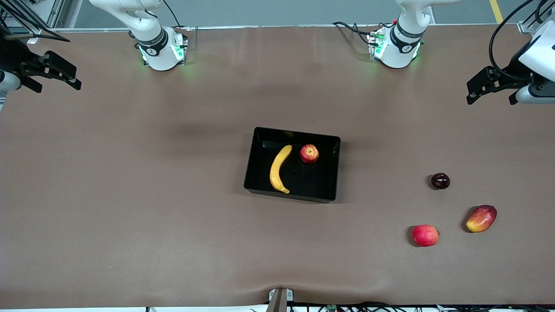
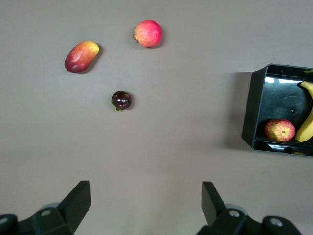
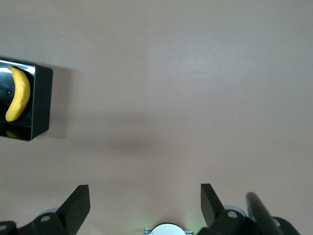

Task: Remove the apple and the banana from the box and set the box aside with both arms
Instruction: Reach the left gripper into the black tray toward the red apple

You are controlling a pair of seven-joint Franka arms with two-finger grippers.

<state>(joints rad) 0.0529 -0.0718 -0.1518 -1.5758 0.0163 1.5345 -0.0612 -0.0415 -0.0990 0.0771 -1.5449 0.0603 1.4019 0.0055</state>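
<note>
Front view, items counted: one right gripper [image 1: 58,74], fingers spread, empty, waiting over its table end; one black tray [image 1: 293,164] mid-table holding one banana [image 1: 279,169] and one apple [image 1: 309,153], apart; three loose fruits: pinkish-red fruit [image 1: 425,235], dark fruit [image 1: 440,180], mango [image 1: 481,218]; one left gripper [image 1: 490,89], spread, empty, waiting.

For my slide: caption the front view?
Banana and apple lie in black tray; both open grippers wait aside.
</note>
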